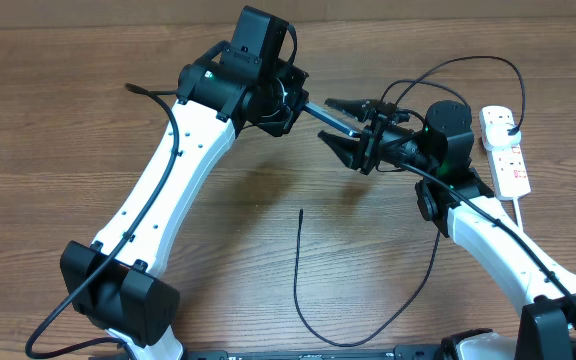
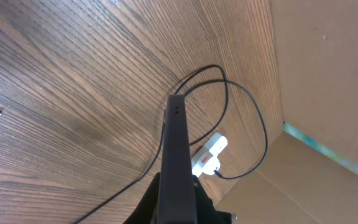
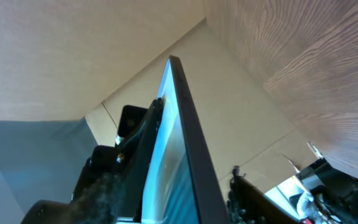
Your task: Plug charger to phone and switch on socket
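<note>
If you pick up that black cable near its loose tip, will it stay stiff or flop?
Probably floppy: the cable is thin and lies in loose curves on the table. Held further back, its tip would likely droop. Pushed, it should bend and slide rather than roll.

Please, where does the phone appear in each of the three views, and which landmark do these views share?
Overhead: the phone is a thin dark bar, upper centre.
Left wrist: the phone is edge-on, a dark strip rising from the bottom centre.
Right wrist: the phone is near edge-on in the centre, with its blue screen showing.
Shared landmark: the wood-grain table.
</note>
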`<state>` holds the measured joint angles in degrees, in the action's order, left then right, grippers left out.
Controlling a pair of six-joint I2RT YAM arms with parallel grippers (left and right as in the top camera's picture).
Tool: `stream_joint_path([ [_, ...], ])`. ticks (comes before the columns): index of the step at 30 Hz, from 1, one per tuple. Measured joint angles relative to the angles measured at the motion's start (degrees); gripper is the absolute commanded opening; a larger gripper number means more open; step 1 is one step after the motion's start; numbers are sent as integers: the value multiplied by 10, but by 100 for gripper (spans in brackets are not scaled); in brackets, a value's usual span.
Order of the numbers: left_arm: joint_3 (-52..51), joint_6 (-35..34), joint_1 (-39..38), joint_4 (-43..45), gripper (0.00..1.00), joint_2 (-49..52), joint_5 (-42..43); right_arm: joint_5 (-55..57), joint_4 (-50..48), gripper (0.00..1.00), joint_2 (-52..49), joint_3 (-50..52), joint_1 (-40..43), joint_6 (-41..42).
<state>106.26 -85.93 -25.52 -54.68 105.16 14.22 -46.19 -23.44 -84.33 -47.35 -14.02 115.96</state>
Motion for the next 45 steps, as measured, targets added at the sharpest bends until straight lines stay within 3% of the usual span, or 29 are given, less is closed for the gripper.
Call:
stream_joint_path([
  [3, 0, 9, 0, 0, 4, 0, 0, 0, -1, 94, 0, 0, 0, 0],
  [5, 0, 16, 1, -1, 4, 0, 1, 0, -1, 100, 0, 0, 0, 0],
  [14, 0, 73, 41, -10, 4, 0, 17, -1, -2, 100, 0, 0, 0, 0],
  [22, 0, 173, 113, -13, 4, 0, 99, 0, 0, 100, 0, 0, 0, -29],
  [30, 0, 299, 174, -49, 4, 0, 201, -1, 54, 100, 0, 0, 0, -130],
  [42, 0, 462, 253, -88, 4, 1, 324, -1, 70, 99, 0, 0, 0, -353],
  [45, 0, 485, 274, -100, 4, 1, 337, 1, 129, 99, 0, -8, 0, -399],
])
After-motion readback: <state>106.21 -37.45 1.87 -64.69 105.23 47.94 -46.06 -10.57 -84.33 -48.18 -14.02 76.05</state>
